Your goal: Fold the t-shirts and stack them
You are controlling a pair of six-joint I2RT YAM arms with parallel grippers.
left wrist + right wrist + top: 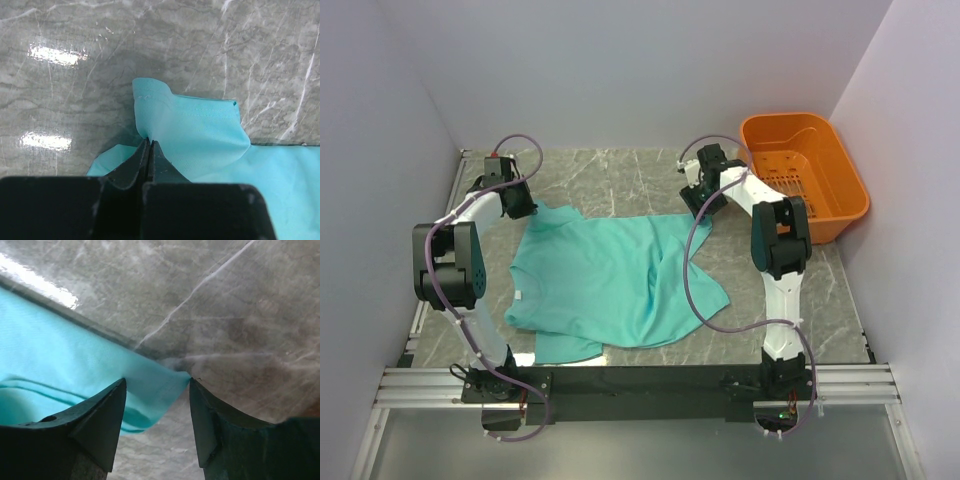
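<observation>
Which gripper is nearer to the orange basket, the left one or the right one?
Right. In the top view the right gripper is left of the orange basket, close by; the left gripper is beyond the t-shirt, far from it.

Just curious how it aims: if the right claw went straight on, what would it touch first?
Probably the t-shirt, whose corner lies inside the open right gripper; then the table.

No text, label, brand, number or sign is readable in any view, neither on the plain turquoise cloth t-shirt [610, 285] nor on the orange plastic basket [832, 222] beside it.
</observation>
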